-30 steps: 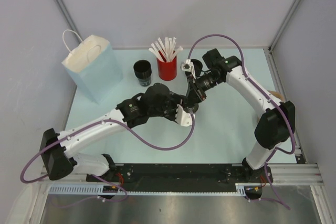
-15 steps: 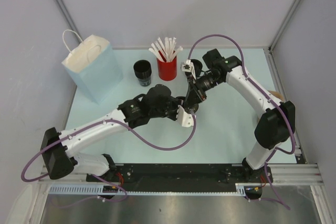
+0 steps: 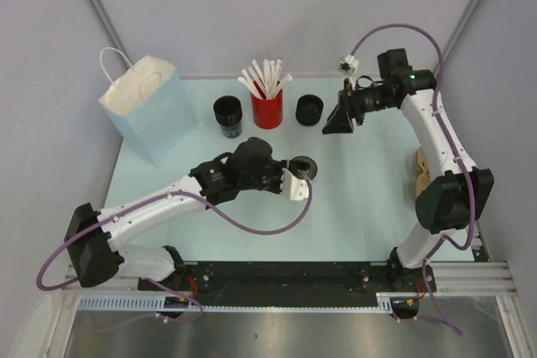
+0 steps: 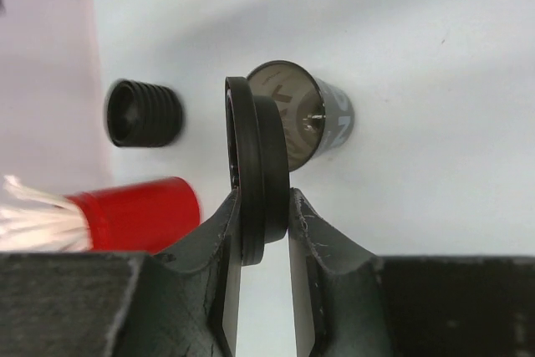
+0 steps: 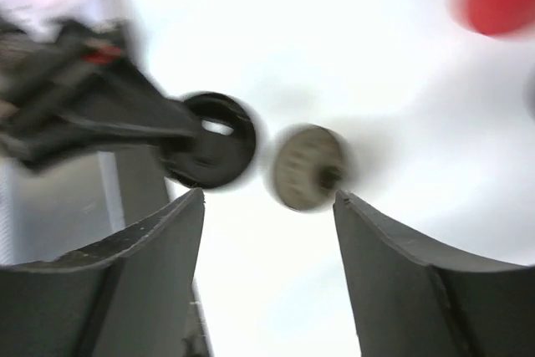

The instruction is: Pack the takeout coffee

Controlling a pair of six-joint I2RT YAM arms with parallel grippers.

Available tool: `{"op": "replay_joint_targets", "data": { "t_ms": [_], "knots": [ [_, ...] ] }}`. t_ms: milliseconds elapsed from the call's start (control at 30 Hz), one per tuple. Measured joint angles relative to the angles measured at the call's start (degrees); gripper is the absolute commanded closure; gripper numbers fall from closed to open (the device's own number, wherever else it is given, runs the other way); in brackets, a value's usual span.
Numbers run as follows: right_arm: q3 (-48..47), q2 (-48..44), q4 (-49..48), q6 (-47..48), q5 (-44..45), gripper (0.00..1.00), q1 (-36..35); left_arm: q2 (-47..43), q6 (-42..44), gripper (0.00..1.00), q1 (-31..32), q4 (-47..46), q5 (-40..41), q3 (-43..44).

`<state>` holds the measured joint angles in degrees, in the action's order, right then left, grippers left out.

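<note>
My left gripper (image 4: pixel 263 194) is shut on a black lid (image 4: pixel 255 165), which it holds on edge above the table. Just beyond the lid stands the takeout coffee (image 4: pixel 322 114), a small black cup whose open top shows a grey inside. From above, the left gripper (image 3: pixel 295 177) and the cup (image 3: pixel 305 166) sit mid-table. My right gripper (image 3: pixel 338 121) hangs open at the back right with nothing between its fingers. The right wrist view is blurred; it shows the right gripper (image 5: pixel 267 198) open, with the lid (image 5: pixel 213 144) and the cup (image 5: pixel 305 166) far beyond it.
A red cup of white sticks (image 3: pixel 267 106) stands at the back, flanked by a black cup (image 3: pixel 227 115) and a stack of black lids (image 3: pixel 310 110). A light blue paper bag (image 3: pixel 143 106) stands at the back left. A tan cardboard tray (image 3: pixel 419 169) lies at the right edge.
The right gripper has opened and swung away from the left gripper to the back right. The left gripper has closed on the lid and stayed mid-table.
</note>
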<state>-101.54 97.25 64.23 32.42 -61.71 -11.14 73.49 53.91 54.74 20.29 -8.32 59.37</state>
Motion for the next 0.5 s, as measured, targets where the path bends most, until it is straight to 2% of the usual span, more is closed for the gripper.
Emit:
{"op": "replay_joint_targets", "data": {
  "t_ms": [100, 167, 367, 500],
  "knots": [
    [3.0, -2.1, -4.5, -1.0, 6.2, 0.25, 2.8, 0.9, -5.9, 0.79, -2.9, 0.6, -1.9, 1.7],
    [9.6, -6.6, -8.6, -1.2, 12.7, 0.25, 1.8, 3.0, -11.3, 0.79, -5.8, 0.8, -4.2, 5.0],
    [21.1, -20.5, -16.7, -0.6, 25.8, 0.22, -9.5, 7.0, -28.6, 0.77, -13.9, -0.8, -10.5, 12.6],
    [25.0, -28.7, -23.6, 0.3, 31.4, 0.20, -12.8, 9.4, -39.3, 0.77, -18.0, -2.0, -14.1, 16.9]
  ]
}}
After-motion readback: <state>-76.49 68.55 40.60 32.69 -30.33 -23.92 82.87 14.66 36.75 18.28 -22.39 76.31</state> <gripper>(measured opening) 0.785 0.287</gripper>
